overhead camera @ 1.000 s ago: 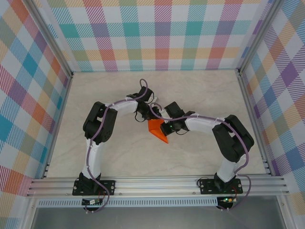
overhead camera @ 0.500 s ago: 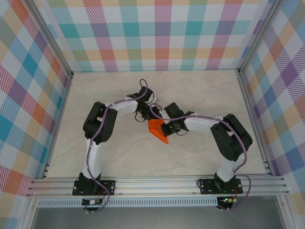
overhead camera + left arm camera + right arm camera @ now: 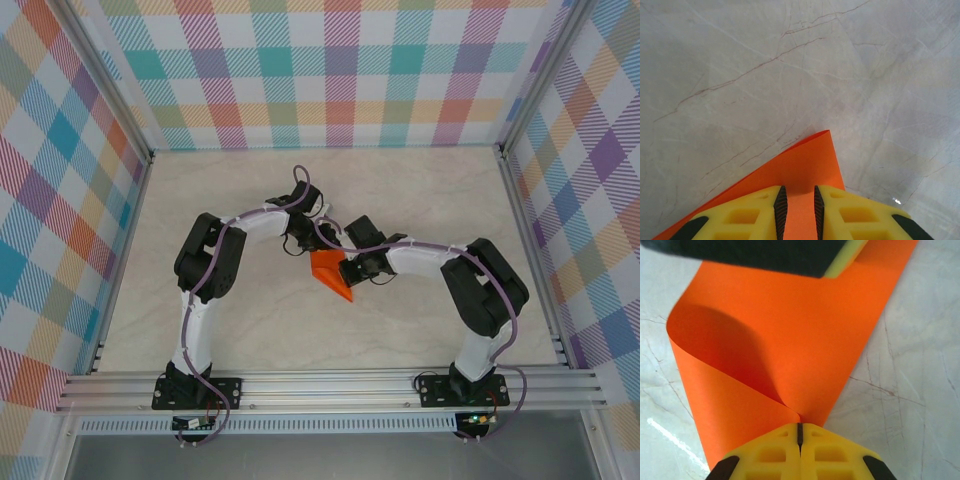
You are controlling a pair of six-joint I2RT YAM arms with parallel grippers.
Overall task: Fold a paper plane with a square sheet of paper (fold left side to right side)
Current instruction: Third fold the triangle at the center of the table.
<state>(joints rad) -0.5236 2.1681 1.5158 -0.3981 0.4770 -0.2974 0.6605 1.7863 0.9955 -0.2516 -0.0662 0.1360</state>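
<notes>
The square sheet of paper [image 3: 328, 270] is bright orange and lies mid-table, partly curled over on itself. My right gripper [image 3: 347, 270] is at its right side. In the right wrist view that gripper [image 3: 800, 426] is shut on the paper [image 3: 790, 330], where a lifted flap bends over the lower layer. My left gripper [image 3: 303, 247] is at the sheet's far left part. In the left wrist view its jaws [image 3: 797, 192] stand slightly apart, tips down on the flat paper [image 3: 810, 160], which shows through the gap. A left finger [image 3: 845, 260] shows at the top of the right wrist view.
The pale marble tabletop [image 3: 250, 320] spreads around the paper. Aluminium rails [image 3: 330, 385] run along the near edge, and upright posts and plaid walls [image 3: 340, 80] close in the left, right and back sides. Both arms arch inward toward the middle.
The right arm's elbow has crept slightly to the left. The paper and both grippers stay where they were.
</notes>
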